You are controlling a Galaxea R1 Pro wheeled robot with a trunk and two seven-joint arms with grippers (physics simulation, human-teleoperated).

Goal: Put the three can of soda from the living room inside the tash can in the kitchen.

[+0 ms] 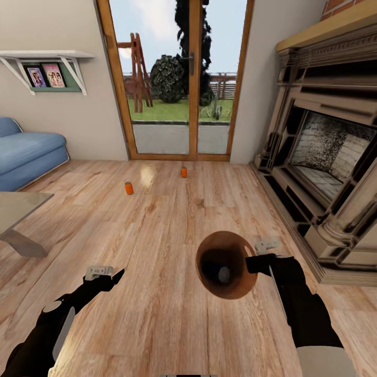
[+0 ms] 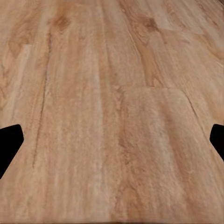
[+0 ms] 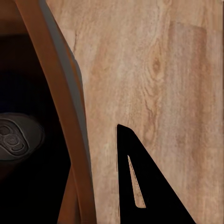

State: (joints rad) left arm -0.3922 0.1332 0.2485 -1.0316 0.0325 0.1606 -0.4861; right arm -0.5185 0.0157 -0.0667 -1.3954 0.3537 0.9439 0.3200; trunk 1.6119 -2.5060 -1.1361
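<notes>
Head view: I see two orange cans (image 1: 129, 188) (image 1: 184, 172) upright on the floor (image 1: 157, 314) near the glass doors; right claw (image 1: 256, 262) pinches the trash can (image 1: 207, 277) rim; light, rigid, slick.
Left wrist: left claw (image 2: 112, 140) spread, empty.
Right wrist: one can (image 3: 18, 137) lies inside the bucket; grip the others mid-body.

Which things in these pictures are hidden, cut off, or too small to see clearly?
- Can inside the trash can: head view shows just its pale top; the dark interior hides its body.
- Right claw: head view, the bin rim covers its grip; one finger shows in the right wrist view.
- Two orange cans: head view, too small for labels.
- Glass table: cut off by the head view's edge.
</notes>
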